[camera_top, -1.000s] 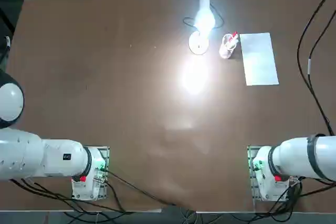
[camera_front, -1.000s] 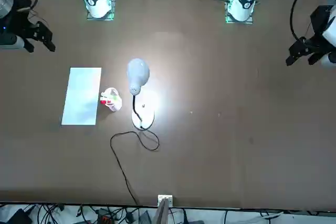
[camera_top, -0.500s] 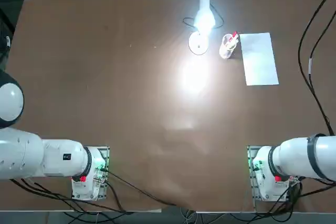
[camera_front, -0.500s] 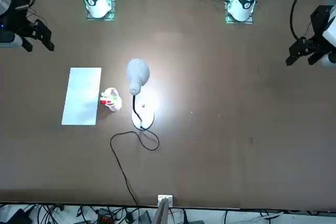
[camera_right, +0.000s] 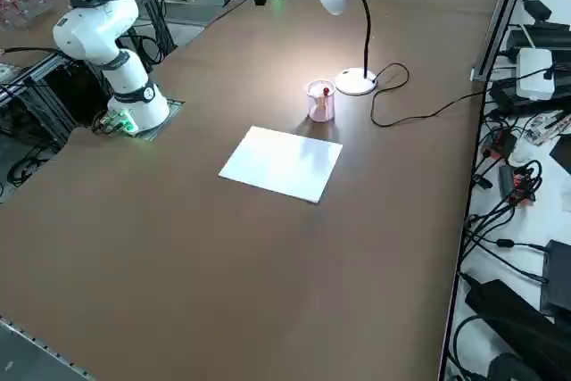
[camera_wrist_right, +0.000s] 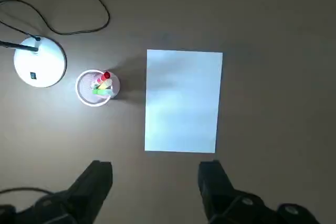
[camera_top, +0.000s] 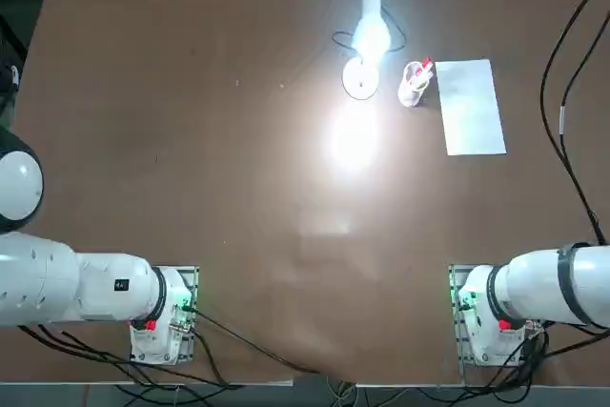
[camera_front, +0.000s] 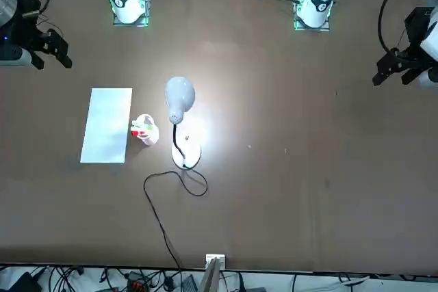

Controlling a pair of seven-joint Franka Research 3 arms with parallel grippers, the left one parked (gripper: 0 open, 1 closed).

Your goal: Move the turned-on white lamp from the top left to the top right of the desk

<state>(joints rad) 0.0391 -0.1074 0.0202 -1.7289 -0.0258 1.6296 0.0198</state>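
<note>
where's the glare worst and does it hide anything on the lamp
Top view: the small white desk lamp has its glowing head blown out, with a bright patch on the matte brown desk. Front view: milder glow around its disc base. Right wrist view: open right gripper, no glare.

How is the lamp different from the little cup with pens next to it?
The lamp is tall, with a thin neck and a glowing head; the cup is short and gives no light. The lamp is white with a black neck and cord; the cup is clear with colored pens inside. Both stand upright on the desk, close together.
</note>
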